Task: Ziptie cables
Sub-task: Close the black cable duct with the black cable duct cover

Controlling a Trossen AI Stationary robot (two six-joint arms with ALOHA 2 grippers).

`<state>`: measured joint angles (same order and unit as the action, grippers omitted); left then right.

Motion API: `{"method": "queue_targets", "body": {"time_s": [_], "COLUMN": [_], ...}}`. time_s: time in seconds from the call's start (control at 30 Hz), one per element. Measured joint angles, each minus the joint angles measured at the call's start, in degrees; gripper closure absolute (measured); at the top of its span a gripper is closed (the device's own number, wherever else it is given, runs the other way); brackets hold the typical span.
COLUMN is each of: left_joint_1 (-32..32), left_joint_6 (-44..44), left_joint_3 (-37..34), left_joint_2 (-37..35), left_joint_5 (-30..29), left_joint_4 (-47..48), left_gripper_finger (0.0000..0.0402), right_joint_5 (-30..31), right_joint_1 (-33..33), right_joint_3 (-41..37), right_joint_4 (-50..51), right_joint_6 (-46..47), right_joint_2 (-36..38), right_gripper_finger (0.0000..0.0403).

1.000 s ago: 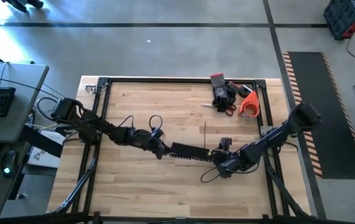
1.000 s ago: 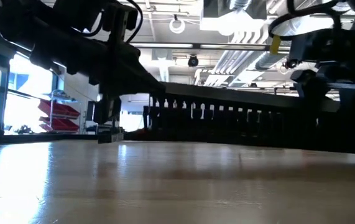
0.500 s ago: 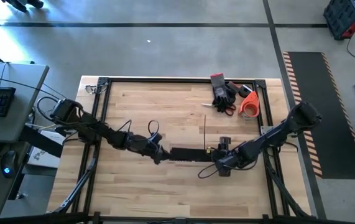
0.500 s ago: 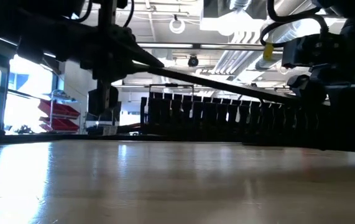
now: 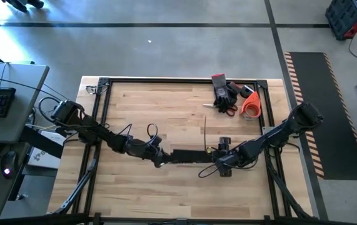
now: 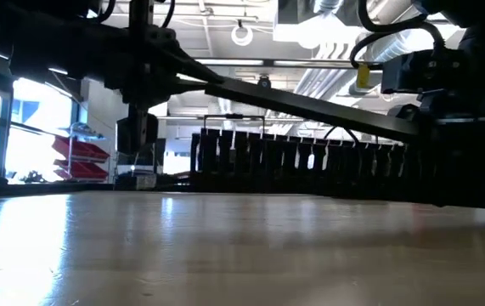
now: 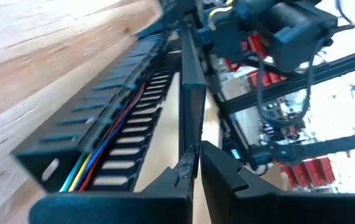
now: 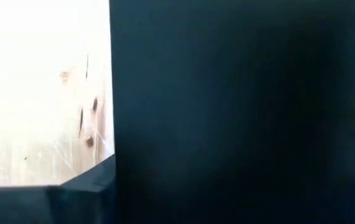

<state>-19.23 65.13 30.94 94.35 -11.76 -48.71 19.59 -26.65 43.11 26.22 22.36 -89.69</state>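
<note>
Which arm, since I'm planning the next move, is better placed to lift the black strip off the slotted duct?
Probably left: the left end effector is shut on the black strip above the slotted duct; the right end effector is at the duct's far end.

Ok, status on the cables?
Left end effector shut on cover strip, tilted above slotted duct. Right end effector at duct's other end. Cables lying inside duct.

A long slotted bar (image 5: 189,155) lies across the middle of the bench (image 5: 165,187). The left gripper (image 5: 160,158) is at its 9 o'clock end, the right gripper (image 5: 219,160) at its 3 o'clock end. Wires (image 7: 106,142) lie inside the bar. Gloves (image 5: 224,92) and a tape roll (image 5: 251,105) sit near the bench's 1 o'clock corner.
</note>
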Motion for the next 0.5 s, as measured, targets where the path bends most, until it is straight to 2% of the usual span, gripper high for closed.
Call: {"method": "queue_targets", "body": {"time_s": [0.2, 0.3, 0.5], "left_joint_1": [1.4, 2.0, 2.0], "left_joint_6": [-1.2, -1.3, -2.0], "left_joint_3": [0.0, 0.0, 0.0], "left_joint_2": [-0.2, -0.2, -0.2], "left_joint_5": [0.9, 1.0, 0.6], "left_joint_4": [-2.1, -2.0, -4.9], "left_gripper_finger": [0.0401, 0.0401, 0.0401], "right_joint_5": [0.1, 1.4, 9.4], "right_joint_1": [0.2, -0.6, -2.6], "right_joint_3": [1.0, 2.9, 6.4], "right_joint_4": [-0.6, -0.1, 2.5], "right_joint_6": [-1.4, -3.0, -5.9], "right_joint_2": [0.0, 0.1, 0.1], "right_gripper_finger": [0.0099, 0.0089, 0.0086]}}
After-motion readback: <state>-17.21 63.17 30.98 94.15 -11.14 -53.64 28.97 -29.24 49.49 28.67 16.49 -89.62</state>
